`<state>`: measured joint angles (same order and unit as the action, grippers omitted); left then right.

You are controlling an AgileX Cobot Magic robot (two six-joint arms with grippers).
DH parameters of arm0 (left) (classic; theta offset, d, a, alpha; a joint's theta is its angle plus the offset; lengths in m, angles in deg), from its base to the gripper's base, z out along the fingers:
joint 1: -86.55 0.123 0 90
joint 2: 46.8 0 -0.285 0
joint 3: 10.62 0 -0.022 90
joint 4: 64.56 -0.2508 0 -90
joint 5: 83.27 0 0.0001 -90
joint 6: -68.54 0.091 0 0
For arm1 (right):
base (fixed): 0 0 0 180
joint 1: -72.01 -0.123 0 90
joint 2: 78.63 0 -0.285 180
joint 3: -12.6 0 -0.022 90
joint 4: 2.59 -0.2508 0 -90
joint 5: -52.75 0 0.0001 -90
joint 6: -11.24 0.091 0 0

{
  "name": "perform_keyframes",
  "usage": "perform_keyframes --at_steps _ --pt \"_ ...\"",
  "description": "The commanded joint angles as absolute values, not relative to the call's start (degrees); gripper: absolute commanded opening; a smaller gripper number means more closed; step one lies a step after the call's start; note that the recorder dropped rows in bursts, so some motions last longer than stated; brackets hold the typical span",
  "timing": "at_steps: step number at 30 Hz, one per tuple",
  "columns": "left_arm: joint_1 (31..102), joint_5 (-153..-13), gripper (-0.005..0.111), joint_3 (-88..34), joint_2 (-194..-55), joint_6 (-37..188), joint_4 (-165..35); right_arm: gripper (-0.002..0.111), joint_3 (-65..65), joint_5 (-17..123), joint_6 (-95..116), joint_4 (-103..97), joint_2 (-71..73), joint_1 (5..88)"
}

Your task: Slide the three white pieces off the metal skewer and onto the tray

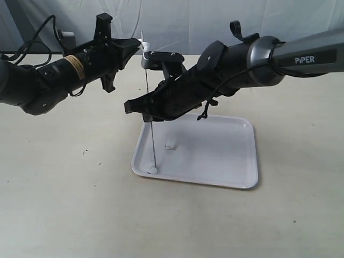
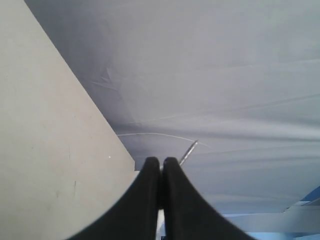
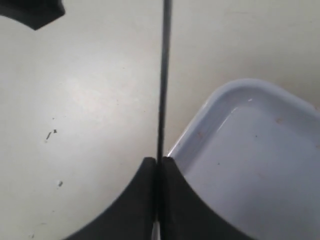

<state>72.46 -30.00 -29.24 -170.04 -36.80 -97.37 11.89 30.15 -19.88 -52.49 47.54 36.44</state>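
- Left end effector point(image 1: 137, 46) was up high, jaws pinched together on the top end of the metal skewer point(image 1: 148, 80). The left wrist view showed the pads point(image 2: 150, 172) pressed flat against each other, with a thin metal tip poking out past them.
- Right end effector point(image 1: 148, 115) reached across from the right and was shut on the skewer about halfway down. The right wrist view showed the rod point(image 3: 163, 75) running straight into the seam between its closed fingers point(image 3: 147, 172).
- The skewer stood nearly upright, leaning a touch, with its lower end down on the tray point(image 1: 244, 180) at the near left corner.
- First white piece point(image 1: 152, 170) sat right at the skewer's foot, touching the rod. Whether it was threaded or free could not be told.
- Second white piece point(image 1: 170, 145) lay loose on the tray floor, near the skewer but clear of it.
- A small white bit point(image 1: 143, 42) showed at the left end effector's tip. It was too small to say whether that was the third piece.
- The tray lay flat on the pale bench point(image 1: 64, 188), beneath the right arm.
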Motion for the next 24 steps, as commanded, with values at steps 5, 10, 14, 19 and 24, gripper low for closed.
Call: perform_keyframes --at_steps 5,10,14,19,24 --pt "72.7 -28.3 0.000 -29.1 -169.6 -35.6 -94.0 -0.001 16.1 17.3 -18.6 -49.7 46.8 36.7" --pt "74.5 -28.3 0.000 -29.1 -169.6 -34.3 -99.1 -0.001 18.8 8.6 -15.4 -41.0 45.8 36.7" --pt "76.2 -28.2 0.000 -29.1 -169.6 -34.3 -103.0 -0.001 19.2 6.2 -10.1 -34.8 44.3 36.7" --pt "76.4 -31.3 0.000 -29.1 -169.6 -32.3 -101.1 -0.001 19.2 0.1 -6.0 -34.2 43.5 36.7" --pt "76.4 -31.8 0.000 -29.1 -169.6 -31.4 -96.9 -0.001 19.2 -3.0 -4.2 -35.9 43.5 36.6"
